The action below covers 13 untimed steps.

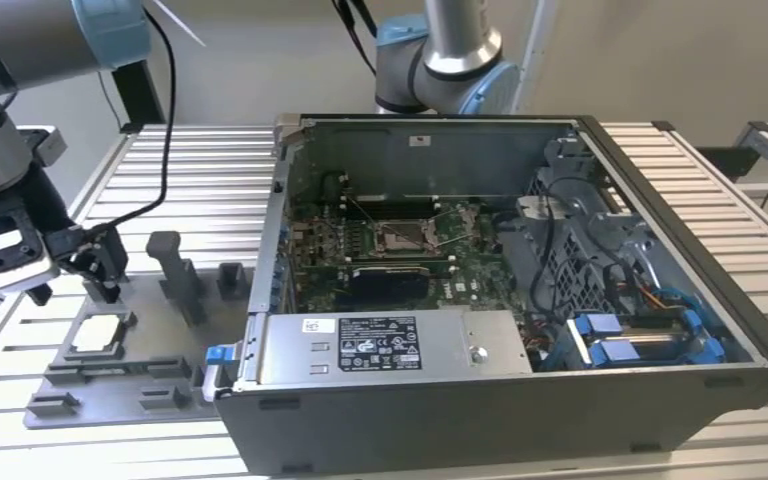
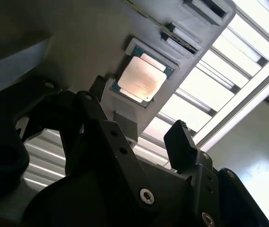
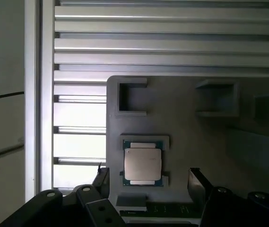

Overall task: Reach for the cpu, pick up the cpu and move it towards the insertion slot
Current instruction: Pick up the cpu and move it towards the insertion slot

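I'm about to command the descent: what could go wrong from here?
The flat silver-faced square cpu sits in a recess of the grey plastic tray, so the open end effector may strike the recess rim. The silver-framed square insertion slot lies inside the dark computer case; its walls could obstruct the carry.

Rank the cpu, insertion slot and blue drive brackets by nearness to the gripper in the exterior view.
1. cpu, in the grey tray, just below the gripper.
2. insertion slot, inside the case.
3. blue drive brackets, at the exterior view's right.
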Tool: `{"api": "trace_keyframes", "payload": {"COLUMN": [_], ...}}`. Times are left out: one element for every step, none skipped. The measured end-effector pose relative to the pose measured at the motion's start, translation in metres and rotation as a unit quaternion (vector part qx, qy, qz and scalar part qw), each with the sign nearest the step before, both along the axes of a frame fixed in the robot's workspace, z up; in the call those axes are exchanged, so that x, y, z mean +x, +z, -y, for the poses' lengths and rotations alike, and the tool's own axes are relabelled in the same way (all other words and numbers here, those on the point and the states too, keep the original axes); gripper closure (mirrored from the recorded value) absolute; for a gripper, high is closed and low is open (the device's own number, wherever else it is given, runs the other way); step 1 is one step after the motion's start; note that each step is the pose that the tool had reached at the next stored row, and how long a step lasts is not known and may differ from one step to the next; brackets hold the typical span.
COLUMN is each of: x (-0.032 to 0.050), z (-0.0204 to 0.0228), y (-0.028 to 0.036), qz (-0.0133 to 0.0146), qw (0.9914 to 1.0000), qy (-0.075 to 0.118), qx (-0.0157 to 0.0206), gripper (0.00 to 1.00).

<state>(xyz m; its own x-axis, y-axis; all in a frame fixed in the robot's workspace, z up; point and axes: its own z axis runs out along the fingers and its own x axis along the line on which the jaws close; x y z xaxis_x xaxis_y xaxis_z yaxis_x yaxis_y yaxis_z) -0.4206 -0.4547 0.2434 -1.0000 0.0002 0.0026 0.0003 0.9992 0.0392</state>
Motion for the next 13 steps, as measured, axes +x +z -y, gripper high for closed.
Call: {"api": "trace_keyframes", "payload": {"x": [0.0, 0.0, 0.0, 0.0, -0.0002, -0.0004, -0.0005, -0.0006, -0.0007, -0.0006, -0.0006, -0.0007, -0.0006], "z": [0.0, 0.0, 0.0, 0.0, 0.0, 0.0, 0.0001, 0.0002, 0.0003, 0.0006, 0.0009, 0.0011, 0.0015], "y": [-0.0019, -0.0036, -0.0053, -0.0071, -0.0086, -0.01, -0.0116, -0.0134, -0.0152, -0.0171, -0.0189, -0.0207, -0.0226], "qz": [0.0, 0.0, 0.0, 0.0, 0.0, 0.0, 0.0001, 0.0001, 0.0001, 0.0001, 0.0001, 0.0001, 0.0001], "qw": [1.0, 1.0, 1.0, 1.0, 1.0, 1.0, 1.0, 1.0, 1.0, 1.0, 1.0, 1.0, 1.0], "qy": [0.0, 0.0, 0.0, 0.0, 0.0, 0.0, 0.0, 0.0, 0.0, 0.0, 0.0, 0.0, 0.0], "qx": [0.0, 0.0, 0.0, 0.0, 0.0, 0.0, 0.0, 0.0, 0.0, 0.0, 0.0, 0.0, 0.0], "gripper": [0.0, 0.0, 0.0, 0.0, 0.0, 0.0, 0.0, 0.0, 0.0, 0.0, 0.0, 0.0, 0.0]}}
